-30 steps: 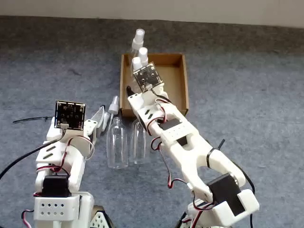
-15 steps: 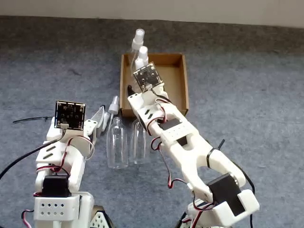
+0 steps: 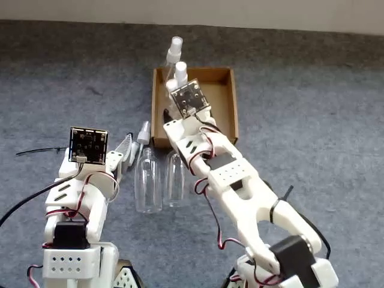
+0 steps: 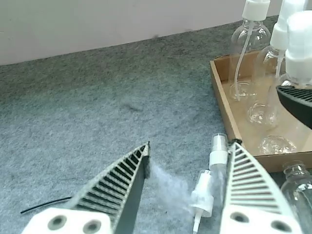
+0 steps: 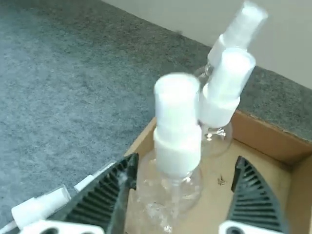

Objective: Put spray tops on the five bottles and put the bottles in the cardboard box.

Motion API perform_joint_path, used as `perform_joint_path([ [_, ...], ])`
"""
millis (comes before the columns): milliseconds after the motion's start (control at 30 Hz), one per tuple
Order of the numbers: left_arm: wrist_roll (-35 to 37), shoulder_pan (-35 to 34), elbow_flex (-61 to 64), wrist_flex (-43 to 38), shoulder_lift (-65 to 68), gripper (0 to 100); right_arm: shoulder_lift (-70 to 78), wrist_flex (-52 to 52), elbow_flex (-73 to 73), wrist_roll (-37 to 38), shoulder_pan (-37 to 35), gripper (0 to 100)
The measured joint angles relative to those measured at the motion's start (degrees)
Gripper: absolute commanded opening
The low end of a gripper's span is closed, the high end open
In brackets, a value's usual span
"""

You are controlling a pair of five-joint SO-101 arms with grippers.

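Observation:
Three clear bottles with white spray tops stand in the left part of the cardboard box [image 3: 223, 102]: the far bottle [image 3: 174, 49], the middle bottle [image 3: 180, 71] and the near bottle [image 5: 176, 146]. My right gripper [image 5: 186, 161] is open around the near bottle, its fingers clear of the glass on both sides. Two uncapped bottles [image 3: 147, 180] [image 3: 175, 179] stand on the carpet in front of the box. Two loose spray tops [image 4: 218, 152] [image 4: 202, 196] lie on the carpet below and to the right of my open left gripper [image 4: 191, 146], which is well above the carpet just left of the box [image 4: 225, 109].
Grey carpet [image 3: 312, 138] covers the table, with free room to the right and far left. The right half of the box floor [image 3: 217, 111] is bare. A thin black cable [image 3: 36, 151] lies left of the left arm.
The right arm's elbow and base link have shifted right and toward the front, and its wrist has moved slightly right over the box. The left arm has kept still.

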Motion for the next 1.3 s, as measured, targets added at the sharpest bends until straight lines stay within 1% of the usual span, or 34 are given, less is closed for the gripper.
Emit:
perform_joint_path([
  [533, 0.0, 0.0, 0.0, 0.0, 0.0, 23, -22.42, 19.25, 0.09, 0.0, 0.0, 24.5],
  [633, 0.0, 0.0, 0.0, 0.0, 0.0, 23, -25.76, 26.37, -0.35, 0.0, 0.0, 24.5],
  [800, 0.0, 0.0, 0.0, 0.0, 0.0, 23, -27.43, 43.52, -4.92, -0.26, 0.0, 24.5],
  [933, 0.0, 0.0, 0.0, 0.0, 0.0, 23, -27.78, 53.45, -6.95, -4.75, 0.0, 24.5],
  [1033, 0.0, 0.0, 0.0, 0.0, 0.0, 23, -27.96, 56.79, -7.03, -6.86, -2.11, 24.5],
  [1100, 0.0, 0.0, 0.0, 0.0, 0.0, 23, -27.96, 58.2, -7.03, -7.38, -5.19, 24.5],
  [1233, 0.0, 0.0, 0.79, -0.35, 0.09, 23, -27.6, 57.32, -4.4, -7.74, -12.66, 24.5],
  [1300, 0.0, 0.0, 0.88, -0.79, 0.09, 23, -25.85, 54.86, -2.02, -7.74, -14.51, 24.5],
])
